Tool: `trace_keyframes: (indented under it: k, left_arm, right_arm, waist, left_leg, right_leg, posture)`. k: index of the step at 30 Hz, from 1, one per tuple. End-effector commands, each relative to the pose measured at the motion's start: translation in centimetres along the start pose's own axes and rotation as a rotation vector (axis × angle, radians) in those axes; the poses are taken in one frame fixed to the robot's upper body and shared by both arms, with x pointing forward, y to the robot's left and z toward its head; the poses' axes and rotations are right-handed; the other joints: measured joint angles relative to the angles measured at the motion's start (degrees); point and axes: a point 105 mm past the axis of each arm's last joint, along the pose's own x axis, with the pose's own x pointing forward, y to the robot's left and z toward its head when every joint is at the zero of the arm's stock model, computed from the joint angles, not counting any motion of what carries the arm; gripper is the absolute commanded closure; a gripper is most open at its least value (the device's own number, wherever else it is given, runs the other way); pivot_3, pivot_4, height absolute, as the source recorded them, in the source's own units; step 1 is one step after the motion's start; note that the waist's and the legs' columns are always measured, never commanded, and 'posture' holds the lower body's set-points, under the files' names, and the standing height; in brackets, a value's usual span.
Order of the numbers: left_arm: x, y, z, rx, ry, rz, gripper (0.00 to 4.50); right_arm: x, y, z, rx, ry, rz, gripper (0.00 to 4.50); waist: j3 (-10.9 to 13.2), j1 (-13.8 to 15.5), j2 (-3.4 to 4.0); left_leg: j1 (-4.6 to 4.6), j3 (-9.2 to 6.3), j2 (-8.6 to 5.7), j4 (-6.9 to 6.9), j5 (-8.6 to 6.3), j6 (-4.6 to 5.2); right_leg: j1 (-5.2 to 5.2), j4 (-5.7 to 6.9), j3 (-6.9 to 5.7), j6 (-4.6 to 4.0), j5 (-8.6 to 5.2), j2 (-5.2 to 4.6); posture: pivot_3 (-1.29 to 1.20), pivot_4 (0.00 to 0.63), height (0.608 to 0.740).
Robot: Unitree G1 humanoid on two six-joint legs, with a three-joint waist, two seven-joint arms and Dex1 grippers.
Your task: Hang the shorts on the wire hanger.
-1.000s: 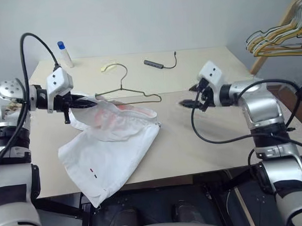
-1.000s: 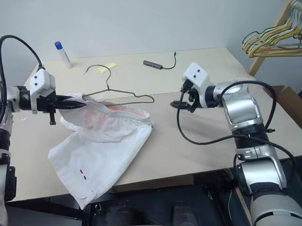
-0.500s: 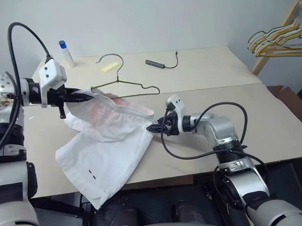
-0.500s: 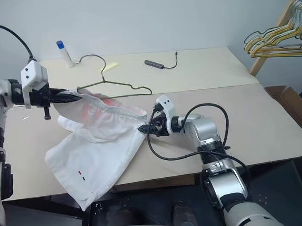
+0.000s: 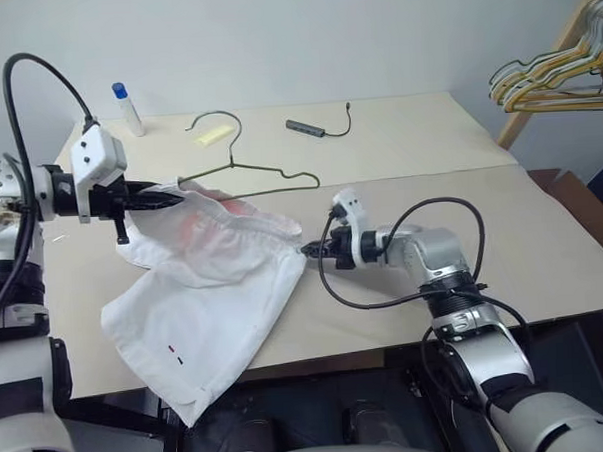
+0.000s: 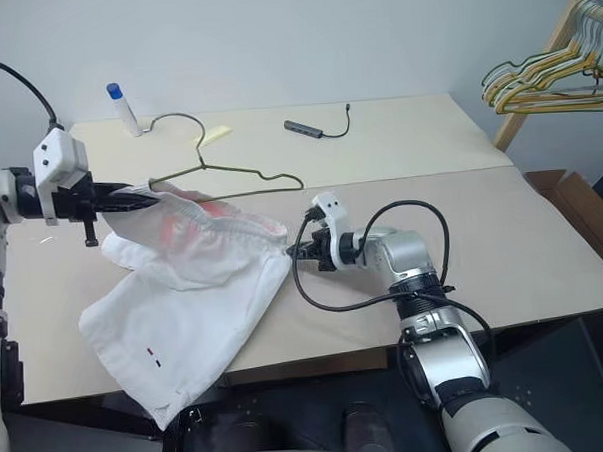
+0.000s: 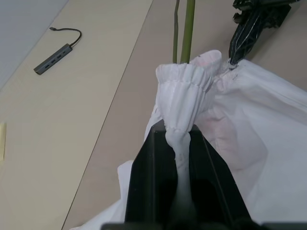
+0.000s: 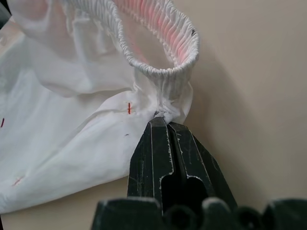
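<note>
The white cloth shorts [image 5: 209, 290] sag half off the beige table [image 5: 543, 245]; the left gripper [image 5: 170, 199] pinches one waistband end, the right gripper [image 5: 310, 252] the other — tension should open the waistband around the thin olive wire hanger [image 5: 241, 169], whose left end is already inside.

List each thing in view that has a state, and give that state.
shorts: waistband lifted and held at both ends, legs draped on the table.
wire hanger: held up off the table, its left end inside the waistband.
left claw: shut on the waistband.
right claw: shut on the waistband's other end.
white tube with blue cap: upright, capped.
</note>
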Motion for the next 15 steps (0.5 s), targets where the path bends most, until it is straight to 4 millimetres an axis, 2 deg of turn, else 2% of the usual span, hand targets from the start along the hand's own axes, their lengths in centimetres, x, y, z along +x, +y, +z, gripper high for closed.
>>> trace_keyframes:
  k: [1, 5, 9, 11, 15]
  left_arm:
    - [-1.9, 0.1, 1.7, 0.013, -0.076, 0.021, 4.50]
    - [-3.1, -1.3, 2.0, -0.050, -0.144, -0.049, 4.50]
    - [-3.5, -1.8, 1.0, -0.067, -0.104, -0.054, 4.50]
    - [-3.4, -1.5, 0.7, -0.064, -0.089, -0.021, 4.50]
    - [-3.1, -1.1, 0.5, -0.063, -0.088, 0.001, 4.50]
  right_arm:
    - [-0.9, -0.7, 2.1, -0.078, -0.068, -0.055, 4.47]
    - [-3.2, -3.7, 3.6, -0.085, -0.115, -0.189, 4.47]
    - [-6.4, -5.3, 5.4, -0.125, -0.169, -0.244, 4.47]
    - [-7.7, -5.9, 6.1, -0.136, -0.173, -0.278, 4.47]
    - [-8.8, -5.9, 6.6, -0.169, -0.166, -0.294, 4.47]
  waist:
    - [0.0, 0.0, 0.00]
    - [0.0, 0.0, 0.00]
    - [0.0, 0.2, 0.01]
    - [0.0, 0.1, 0.01]
    - [0.0, 0.0, 0.01]
  left_leg:
    - [0.00, 0.00, 0.00, 0.00, 0.00, 0.00]
    - [-0.03, 0.00, 0.00, 0.00, 0.00, 0.00]
    - [-0.02, -0.01, 0.00, 0.00, 0.00, 0.00]
    - [-0.01, -0.01, 0.00, 0.00, 0.00, 0.00]
    - [0.02, -0.01, 0.02, -0.02, -0.01, 0.01]
  right_leg:
    - [0.00, 0.00, 0.00, 0.00, 0.00, 0.00]
    - [-0.03, -0.01, 0.00, 0.00, 0.00, -0.01]
    - [-0.02, -0.02, -0.01, 0.00, 0.00, -0.02]
    - [-0.01, -0.03, -0.01, 0.00, 0.00, -0.01]
    - [-0.01, -0.03, 0.01, 0.00, 0.00, 0.00]
  posture:
    - [0.08, 0.000, 0.740]
    - [0.08, 0.000, 0.740]
    - [0.07, 0.000, 0.740]
    - [0.07, 0.000, 0.740]
    - [0.05, 0.000, 0.740]
